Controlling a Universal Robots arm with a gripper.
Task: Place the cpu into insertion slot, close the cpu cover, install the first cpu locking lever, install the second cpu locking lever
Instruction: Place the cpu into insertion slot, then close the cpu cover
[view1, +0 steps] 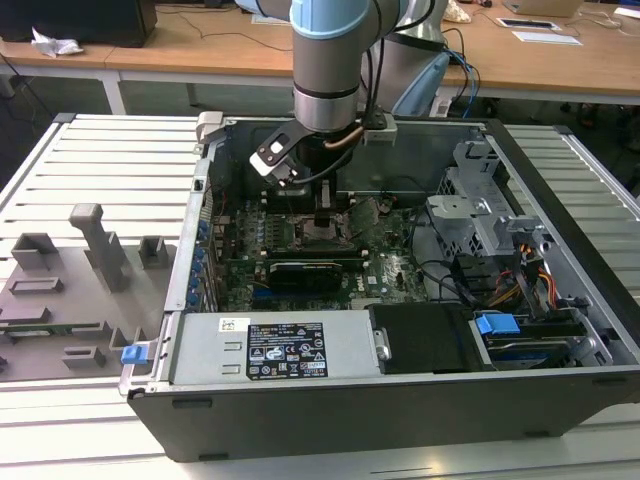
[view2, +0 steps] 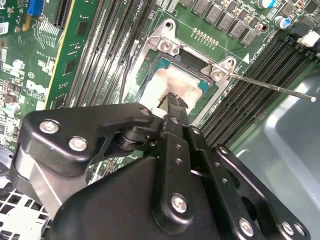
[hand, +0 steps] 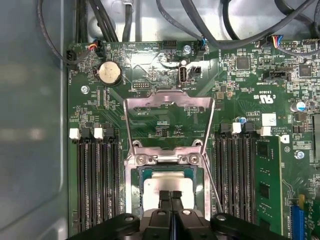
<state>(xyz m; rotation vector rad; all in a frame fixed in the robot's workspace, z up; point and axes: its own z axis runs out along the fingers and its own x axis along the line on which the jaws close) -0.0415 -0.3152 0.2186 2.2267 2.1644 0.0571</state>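
Cpu: lies flat in the slot, pale top up and sides parallel to the rim. The fingertips hide one edge, so I cannot confirm it is fully seated.
Cover: open, swung back over the board past the hinge, well clear of the cpu.
Lever: thin rod, unhooked, slanting out over the memory slots beside the socket.
Gripper: jaws clenched on each other with nothing between them. The tips are at the middle of the cpu's top, touching or just above it; I cannot tell which.
Risk, pins: if the chip sits slightly off, a downward press could bend the socket contacts. The cause would be the narrow paired tips loading one small spot.
Risk, shift: any sideways drift of the tips while in contact could skew the chip in the slot or scuff its top.
Risk, cover: a skewed chip would probably jam the frame, or take uneven load once it is clamped.
Risk, lever: the rod stands close to the finger linkage in the second wrist view, so a swing of the wrist could snag it.
Arm: in the exterior view it drops nearly straight down into the open case, wrist upright and fingers pointing down at the socket. A cable loops at the wrist.
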